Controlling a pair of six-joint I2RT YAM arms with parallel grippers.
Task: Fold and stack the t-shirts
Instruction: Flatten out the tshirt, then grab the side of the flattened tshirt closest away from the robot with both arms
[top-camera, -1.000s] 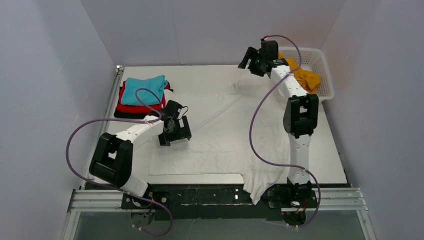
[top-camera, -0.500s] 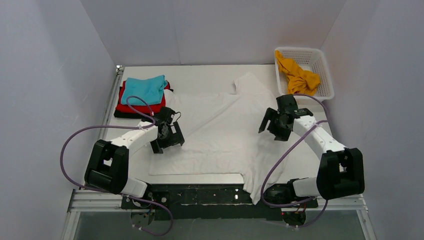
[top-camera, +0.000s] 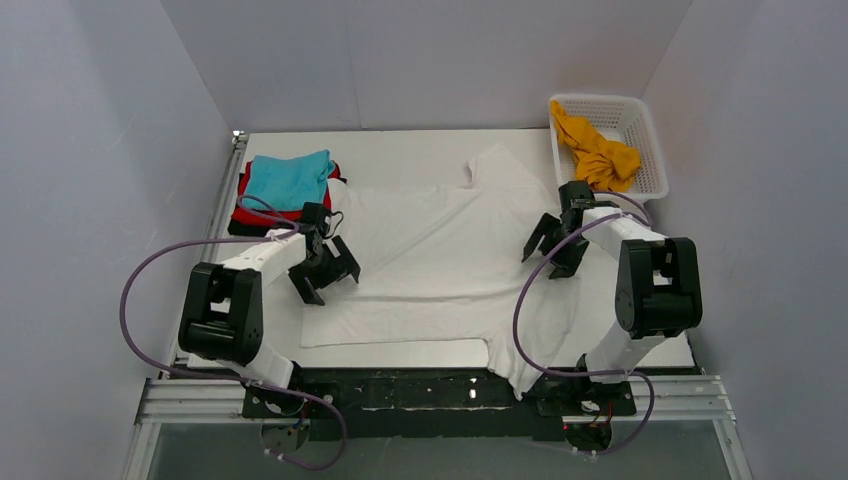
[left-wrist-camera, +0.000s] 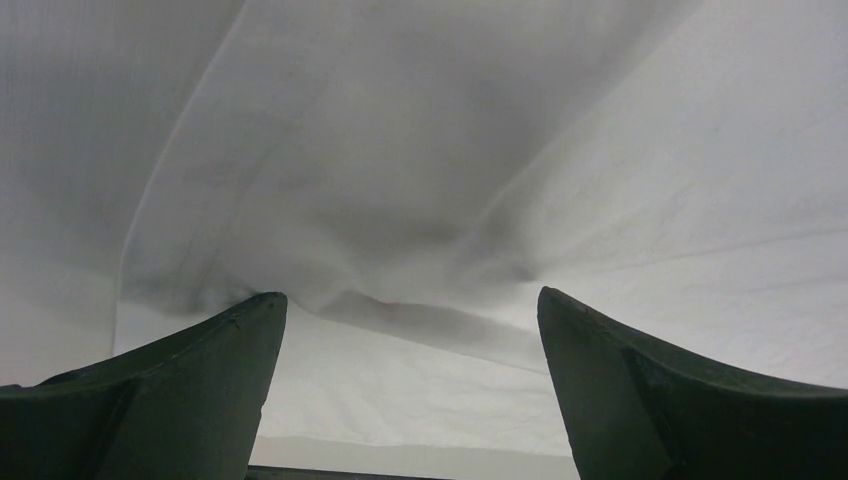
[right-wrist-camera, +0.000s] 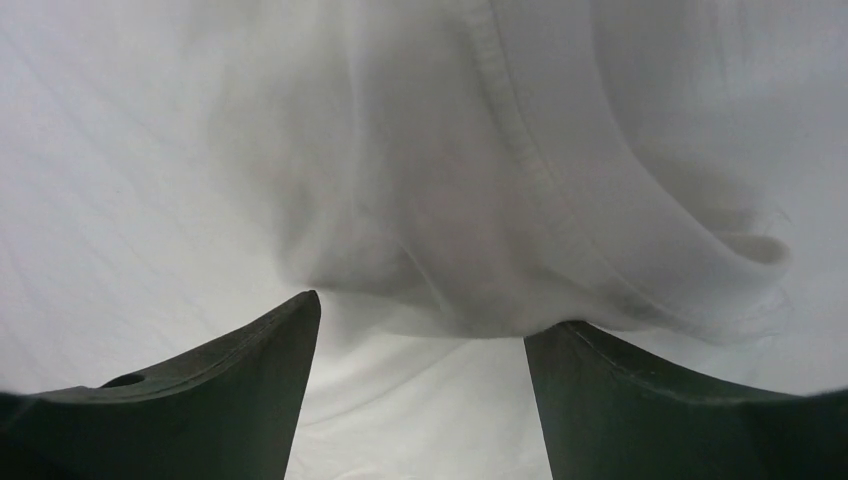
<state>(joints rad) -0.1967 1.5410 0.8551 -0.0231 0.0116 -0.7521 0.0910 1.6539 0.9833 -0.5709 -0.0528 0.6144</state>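
We can't read any text, labels, brands or numbers anywhere in these views, honestly.

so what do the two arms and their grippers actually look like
Both match: the left arm and right arm have white links with chunky black joint housings. A thin purple cable loops loosely from base to wrist on each. The left gripper and right gripper are black, each with two dark, tapering fingers. No markings are legible.

top: high, rearward, looking down | wrists: very close, downward | shared: white t-shirt (top-camera: 440, 250)
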